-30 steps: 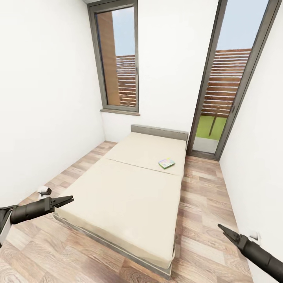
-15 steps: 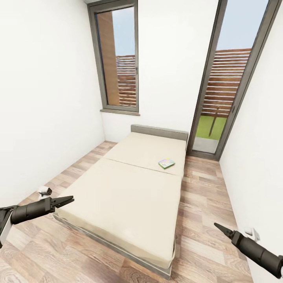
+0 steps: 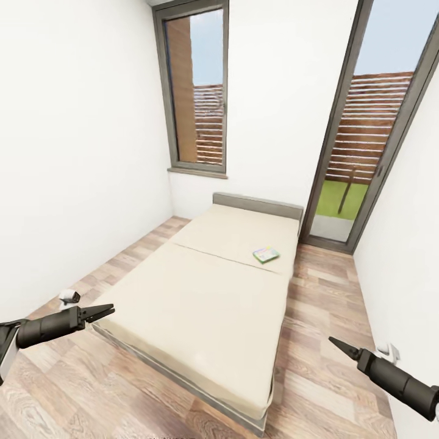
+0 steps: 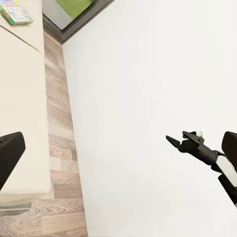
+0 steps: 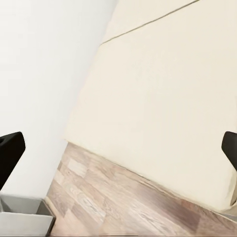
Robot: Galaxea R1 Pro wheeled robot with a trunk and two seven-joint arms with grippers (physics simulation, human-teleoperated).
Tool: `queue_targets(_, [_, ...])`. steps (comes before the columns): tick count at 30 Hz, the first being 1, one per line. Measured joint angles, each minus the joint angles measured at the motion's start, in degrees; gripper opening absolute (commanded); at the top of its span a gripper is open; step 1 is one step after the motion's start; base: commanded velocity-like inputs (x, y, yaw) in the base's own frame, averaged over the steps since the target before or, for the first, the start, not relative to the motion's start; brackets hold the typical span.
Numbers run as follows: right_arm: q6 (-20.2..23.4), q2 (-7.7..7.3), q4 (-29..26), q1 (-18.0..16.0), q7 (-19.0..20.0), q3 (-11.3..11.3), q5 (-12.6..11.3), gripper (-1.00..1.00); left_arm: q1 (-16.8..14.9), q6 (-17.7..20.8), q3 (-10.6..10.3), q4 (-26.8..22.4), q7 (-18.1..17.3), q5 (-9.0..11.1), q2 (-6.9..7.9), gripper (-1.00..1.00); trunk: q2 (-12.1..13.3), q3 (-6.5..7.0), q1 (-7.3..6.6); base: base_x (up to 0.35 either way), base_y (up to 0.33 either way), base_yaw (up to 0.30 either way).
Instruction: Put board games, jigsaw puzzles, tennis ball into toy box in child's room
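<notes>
Shifting view: the whole room sits further right and a little lower in the head view than half a second ago, window (image 3: 196, 91) and glass door (image 3: 372, 134) alike; that reads as the camera moving with the robot, not the furniture moving
Right arm: the right gripper (image 3: 339, 346) has crept slightly inward and up over the last second, now hanging over the wood floor (image 3: 317, 317) just off the near right corner of the bed (image 3: 201, 305); its fingers look drawn to a point in the head view, but the jaws are wide open and holding nothing
Left arm: the left gripper (image 3: 103, 312) has kept its place beside the near left edge of the bed; its tips stand slightly apart, and it is empty
Task thing in sight: one board game (image 3: 266, 255) lies flat on the far right part of the mattress, near the seam, well apart from both grippers; it also shows in the left wrist view (image 4: 16, 12)
Meaning for the task: judged from this, the robot is repositioning by the bed and no grasp has begun; a second board game, the table and the toy box cannot be placed from these pictures
Writing: the board game's cover is a bright patchwork of colours, too small to read; no brand or label can be made out anywhere
</notes>
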Motion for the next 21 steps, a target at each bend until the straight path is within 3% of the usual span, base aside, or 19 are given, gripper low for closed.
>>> queue_targets(8, [1.7,0.38,-0.2,-0.1,0.0,0.1,0.0,1.0,0.0,0.0,0.1,0.0,0.0,-0.1,0.04,1.0,0.0,-0.25,-0.01,0.087,-0.21,0.266])
queue_targets(21, [3.2,0.42,-0.4,-0.1,0.1,0.1,-0.1,1.0,0.0,0.0,0.0,0.0,0.0,-0.1,-0.05,1.0,0.0,-0.79,0.0,0.027,-0.108,0.263])
